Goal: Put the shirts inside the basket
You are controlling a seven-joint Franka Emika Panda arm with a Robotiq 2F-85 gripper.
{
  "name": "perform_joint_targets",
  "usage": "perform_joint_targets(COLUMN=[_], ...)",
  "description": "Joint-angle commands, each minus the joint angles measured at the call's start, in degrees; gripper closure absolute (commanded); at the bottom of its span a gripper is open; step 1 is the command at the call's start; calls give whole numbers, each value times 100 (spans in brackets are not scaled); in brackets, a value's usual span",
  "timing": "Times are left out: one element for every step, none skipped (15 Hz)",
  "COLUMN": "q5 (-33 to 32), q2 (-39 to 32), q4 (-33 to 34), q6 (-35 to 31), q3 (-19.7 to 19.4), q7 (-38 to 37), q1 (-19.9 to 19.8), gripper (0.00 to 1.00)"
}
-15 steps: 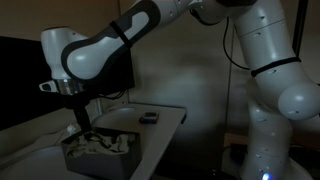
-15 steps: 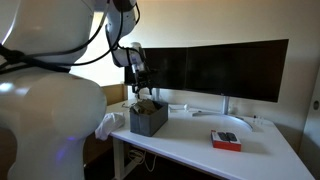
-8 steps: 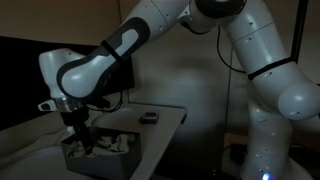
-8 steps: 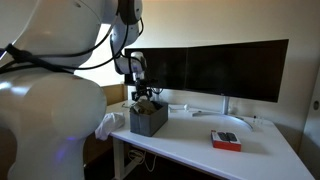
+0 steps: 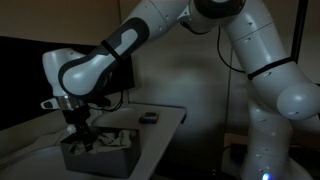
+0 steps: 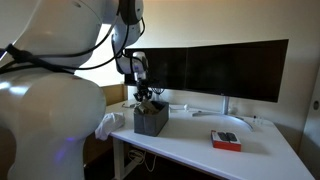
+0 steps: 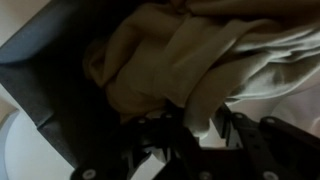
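Note:
The dark grey basket (image 5: 112,161) stands at the table's near end and shows in both exterior views, basket (image 6: 152,124). Pale beige shirts (image 5: 114,143) lie bunched inside it. My gripper (image 5: 82,141) reaches down into the basket among the cloth. In the wrist view the gripper (image 7: 205,128) is closing on a thick fold of shirt (image 7: 180,60) between its dark fingers, with the basket wall (image 7: 48,70) at the left. Another pale cloth (image 6: 108,126) hangs off the table edge beside the basket.
A small flat dark object with a pale top (image 5: 149,118) lies further back on the white table (image 6: 190,148). A red box (image 6: 226,140) sits near the table's front edge. Two dark monitors (image 6: 225,70) stand behind.
The gripper has dropped lower into the basket and its jaws have drawn in from wide open onto a fold of shirt.

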State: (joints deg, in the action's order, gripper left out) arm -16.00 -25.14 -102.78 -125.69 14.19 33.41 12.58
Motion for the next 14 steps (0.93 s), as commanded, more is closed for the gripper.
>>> perform_joint_targets(q5=[130,136,156,159,164,167,180,194,202,203,237,263,266,275], q2=[268,290,313,331,344,354,360,360,360,364,379,420,442,468], q4=[-100,-96,-101,-103,-103,-104,-105,-106,-109,-128,-154,-225,-255,-291], q6=[64,69,60,72,74,81,74,78,90,150,156,146,162,163], q3=[41,46,53,51,51,49,56,58,54,22,11,-48,-101,-166], q7=[219,232,250,253,252,248,273,285,274,211,201,110,43,-17], q1=[-132,-144,-159,-161,-162,-162,-171,-179,-182,-193,-224,-283,-312,-359], gripper=[89,92,93,95,96,93,92,91,90,90,89,89,89,90])
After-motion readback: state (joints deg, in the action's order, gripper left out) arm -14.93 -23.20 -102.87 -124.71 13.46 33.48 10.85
